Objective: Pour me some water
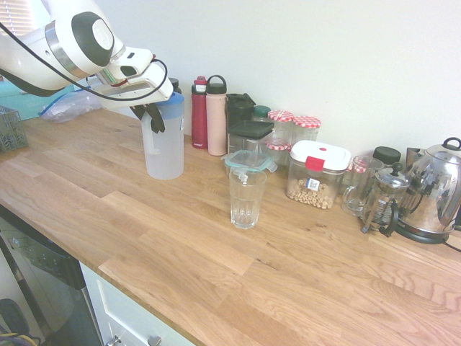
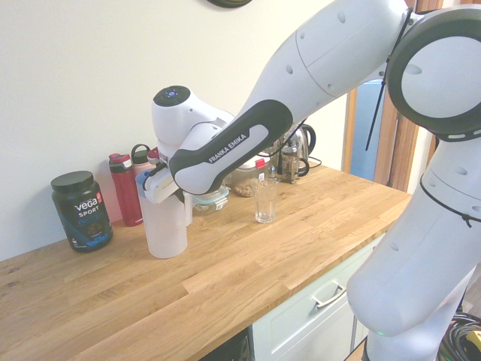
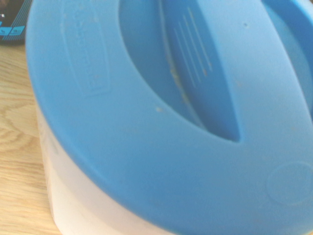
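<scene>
Your gripper (image 1: 153, 114) sits at the top of the frosted jug (image 1: 163, 148), jaws closed at its blue lid (image 3: 146, 112); the drinking glass (image 1: 246, 196) stands right of it.

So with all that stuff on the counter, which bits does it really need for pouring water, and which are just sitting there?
Needed for the job:
- white jug with blue lid, standing on the counter
- ribbed drinking glass, upright and apart from the jug
- gripper, at the jug's top

Just lying about:
- red bottle and pink bottle
- steel kettle
- French press
- snack container
- black tub
</scene>
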Action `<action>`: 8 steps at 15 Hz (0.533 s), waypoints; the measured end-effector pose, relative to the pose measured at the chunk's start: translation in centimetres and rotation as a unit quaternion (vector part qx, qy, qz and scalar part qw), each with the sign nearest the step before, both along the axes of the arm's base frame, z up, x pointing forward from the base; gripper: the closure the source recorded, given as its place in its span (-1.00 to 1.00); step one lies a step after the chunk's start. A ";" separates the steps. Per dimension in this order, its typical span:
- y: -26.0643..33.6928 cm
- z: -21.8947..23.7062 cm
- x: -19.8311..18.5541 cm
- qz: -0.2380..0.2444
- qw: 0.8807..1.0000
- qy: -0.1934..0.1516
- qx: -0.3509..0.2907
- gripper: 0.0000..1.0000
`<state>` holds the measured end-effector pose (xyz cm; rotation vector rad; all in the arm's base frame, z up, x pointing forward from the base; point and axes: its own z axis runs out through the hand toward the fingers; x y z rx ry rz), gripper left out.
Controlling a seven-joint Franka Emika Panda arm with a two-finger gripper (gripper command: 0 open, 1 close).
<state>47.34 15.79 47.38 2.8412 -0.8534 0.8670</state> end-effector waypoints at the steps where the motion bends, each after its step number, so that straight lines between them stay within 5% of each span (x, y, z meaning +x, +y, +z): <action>1: -0.1 0.0 0.1 0.000 1.000 0.000 0.000 -1.00; 8: 0.2 1.4 0.4 -0.003 1.000 0.000 -0.010 -1.00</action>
